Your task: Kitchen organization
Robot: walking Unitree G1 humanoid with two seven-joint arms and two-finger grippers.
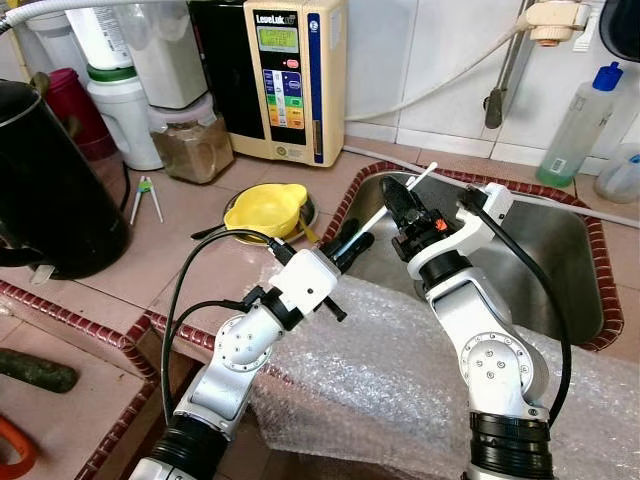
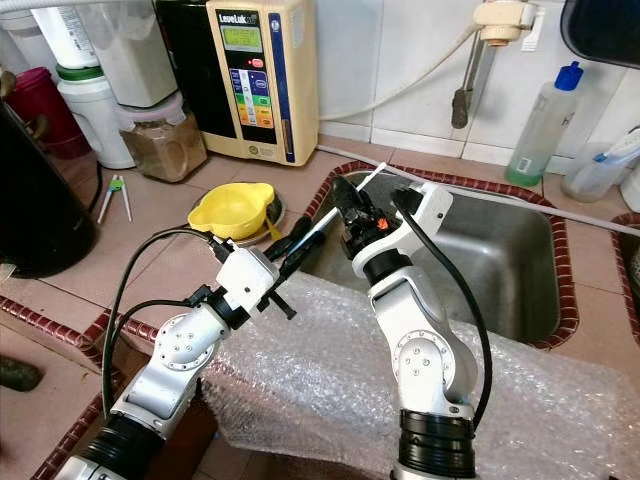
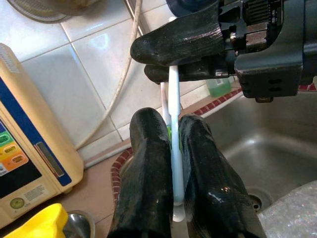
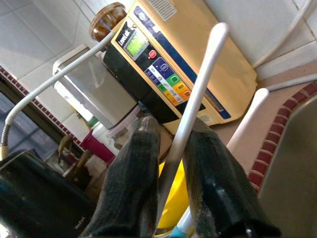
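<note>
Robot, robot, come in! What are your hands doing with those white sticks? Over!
Left gripper and right gripper both shut on white sticks. Held over sink edge. Yellow bowl close beside.

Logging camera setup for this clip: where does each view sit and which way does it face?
Left eye, right eye: head, looking down at the sink; both arms show.
Left wrist: along the left gripper, shut on a white chopstick, toward the tiled wall.
Right wrist: along the right gripper, shut on another white stick, toward the water ionizer.
Shared: both wrist views see the ionizer.
</note>
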